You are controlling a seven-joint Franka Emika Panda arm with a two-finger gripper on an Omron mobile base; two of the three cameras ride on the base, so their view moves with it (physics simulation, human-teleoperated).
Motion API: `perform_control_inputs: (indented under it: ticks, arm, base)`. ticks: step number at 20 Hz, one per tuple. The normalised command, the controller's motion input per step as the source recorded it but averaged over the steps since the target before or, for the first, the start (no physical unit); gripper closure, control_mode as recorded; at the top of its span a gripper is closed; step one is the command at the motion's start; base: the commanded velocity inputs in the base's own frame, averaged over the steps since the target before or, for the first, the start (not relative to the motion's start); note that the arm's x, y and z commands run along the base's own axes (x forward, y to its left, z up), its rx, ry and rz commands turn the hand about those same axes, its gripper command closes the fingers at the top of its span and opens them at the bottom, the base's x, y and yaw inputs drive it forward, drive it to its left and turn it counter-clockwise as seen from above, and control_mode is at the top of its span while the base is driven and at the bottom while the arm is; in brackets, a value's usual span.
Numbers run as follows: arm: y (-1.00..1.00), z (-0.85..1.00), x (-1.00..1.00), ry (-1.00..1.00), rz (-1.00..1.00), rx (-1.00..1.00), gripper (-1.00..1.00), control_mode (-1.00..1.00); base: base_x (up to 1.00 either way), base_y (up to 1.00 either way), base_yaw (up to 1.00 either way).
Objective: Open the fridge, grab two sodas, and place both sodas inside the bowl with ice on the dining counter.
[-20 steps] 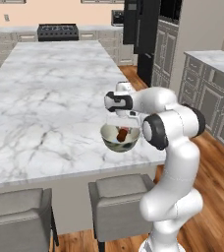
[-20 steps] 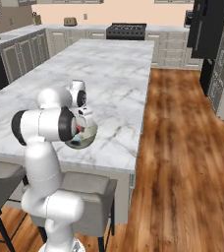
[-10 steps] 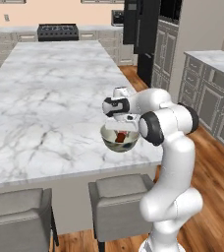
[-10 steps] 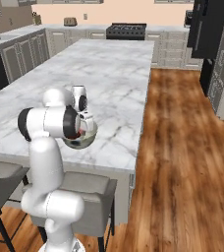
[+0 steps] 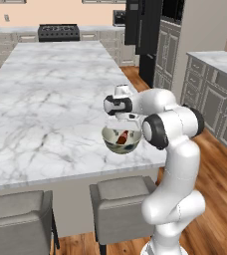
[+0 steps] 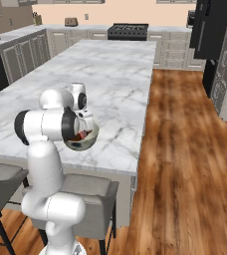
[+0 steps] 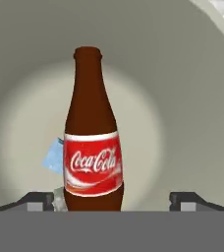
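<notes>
Seen from the left base view, left to right: two grey stools (image 5: 17,215) tucked under the near edge of the desk (image 5: 46,99), a long island with a white, grey-veined marble top. Found a dark stove (image 5: 58,31) against the far wall beyond it. Spotted the bowl (image 5: 109,141), round and cream-white, sitting on the desk near its right end, close to the near edge. Made out the brown bottle (image 5: 122,137) lying tilted inside it, red label showing, with some bluish bits beside it, too small to name. Noted the robot's hand directly above the bowl, pointing down into it. Further right, at the back, stood the black fridge (image 5: 144,30), upper doors open, well apart from the desk, then grey cabinets (image 5: 215,94) along the right wall.

From the right base view: found the same bowl (image 6: 87,143) just beside the arm's elbow, on the desk's near edge, with wooden floor (image 6: 185,149) to the right and the fridge (image 6: 212,25) at the upper right.

In the hand view: saw two dark fingertips (image 7: 40,199), at the lower left and lower right, and a pale blue shape (image 7: 54,155) partly hidden behind the bottle; could not tell what. Found the bottle (image 7: 92,162) in the middle, cap end toward the top, resting against the bowl's darker inside wall (image 7: 182,74). Found the gripper (image 7: 112,201) spread wide, both tips clear of the bottle, gripping nothing.
</notes>
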Motion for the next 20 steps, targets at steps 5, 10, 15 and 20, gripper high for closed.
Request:
perform_control_inputs:
  ticks: [5, 10, 15, 20]
  arm:
    - [-0.01, 0.51, -0.72, -0.14, -0.02, 0.0, -1.0, -1.0]
    - [-0.06, 0.39, -1.0, -0.26, 0.0, -0.05, -1.0, -1.0]
    - [-0.18, 0.59, -0.93, -0.33, 0.03, -0.14, -1.0, -1.0]
    - [-0.23, 0.71, -0.79, -0.32, 0.05, -0.11, -1.0, -1.0]
  base:
    - [0.0, 0.0, 0.0]
    - [0.0, 0.0, 0.0]
    - [0.0, 0.0, 0.0]
    - [0.0, 0.0, 0.0]
